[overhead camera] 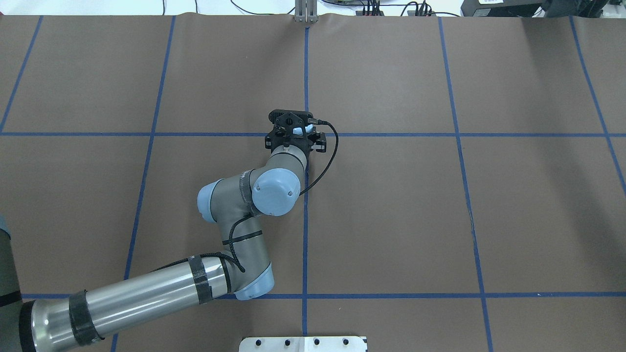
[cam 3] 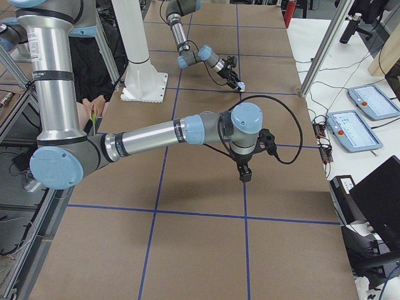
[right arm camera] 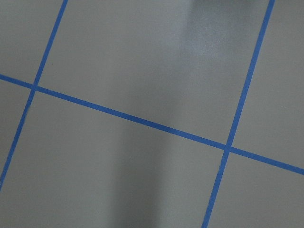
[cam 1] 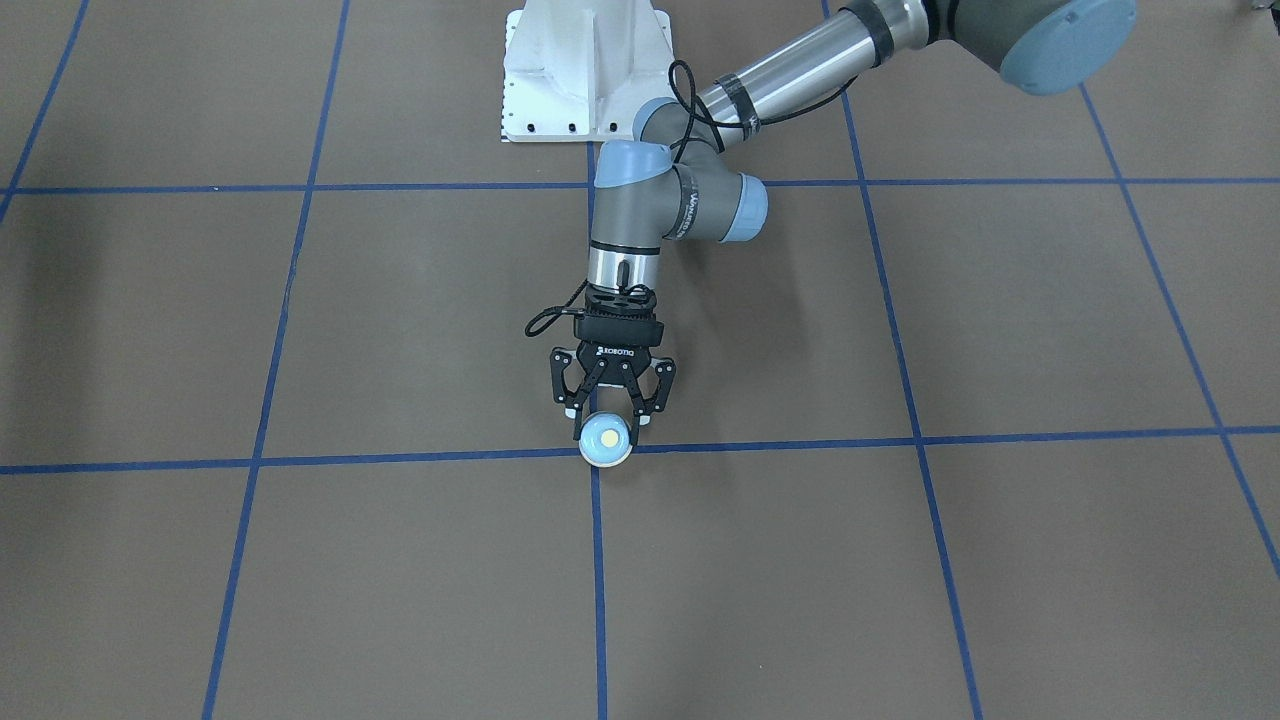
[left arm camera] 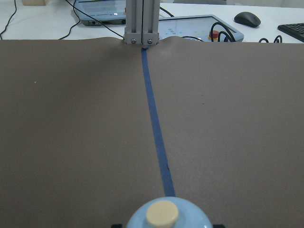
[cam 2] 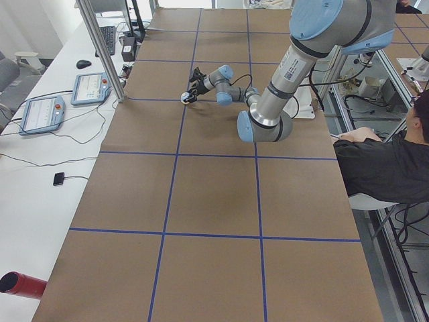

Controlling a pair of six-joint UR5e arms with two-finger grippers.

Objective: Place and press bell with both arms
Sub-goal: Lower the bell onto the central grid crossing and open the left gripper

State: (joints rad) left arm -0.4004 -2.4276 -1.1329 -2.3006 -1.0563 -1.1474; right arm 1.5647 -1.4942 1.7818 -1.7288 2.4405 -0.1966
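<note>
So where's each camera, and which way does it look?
Front-facing: across the table, facing the robot's pedestal; left arm, bell.
Overhead: behind the robot, looking forward and down; left arm.
Exterior left: table's left end, looking along it; left arm, a seated person.
Exterior right: table's right end; right arm near, left arm far.
Left wrist: low, looking forward across the table; only the bell's top.
Right wrist: looking down at tape lines; no robot parts.
Shared: front-facing and left wrist see the bell from opposite sides.
</note>
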